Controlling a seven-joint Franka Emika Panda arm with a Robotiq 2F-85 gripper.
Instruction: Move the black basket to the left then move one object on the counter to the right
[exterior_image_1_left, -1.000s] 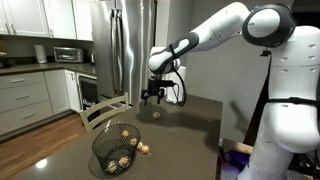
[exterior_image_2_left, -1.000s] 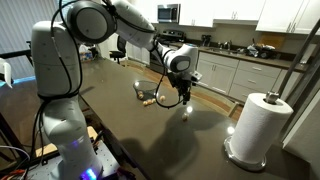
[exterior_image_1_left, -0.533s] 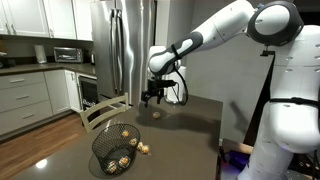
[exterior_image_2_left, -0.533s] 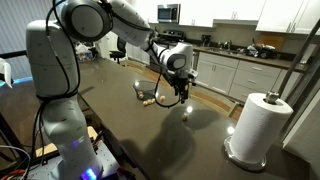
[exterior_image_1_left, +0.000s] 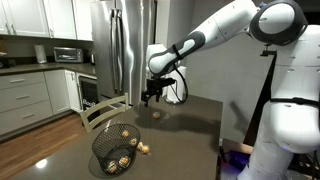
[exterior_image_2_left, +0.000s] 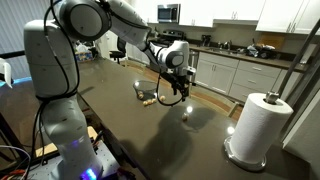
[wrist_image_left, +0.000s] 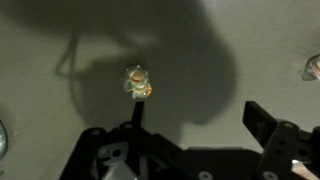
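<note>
Black basket (exterior_image_1_left: 113, 150) stands upright near the edge of the counter (exterior_image_1_left: 190, 135), with small pale items inside and just beside it. Gripper (exterior_image_1_left: 152, 98) hangs well apart from it, above a small yellowish object (wrist_image_left: 138, 82). Wrist view: fingers (wrist_image_left: 262, 118) spread wide, empty.

Readable text: none in any view.
Microwave (exterior_image_1_left: 68, 54): front too small and blurred to read.
Paper towel roll (exterior_image_2_left: 262, 125): plain white, no print legible.
</note>
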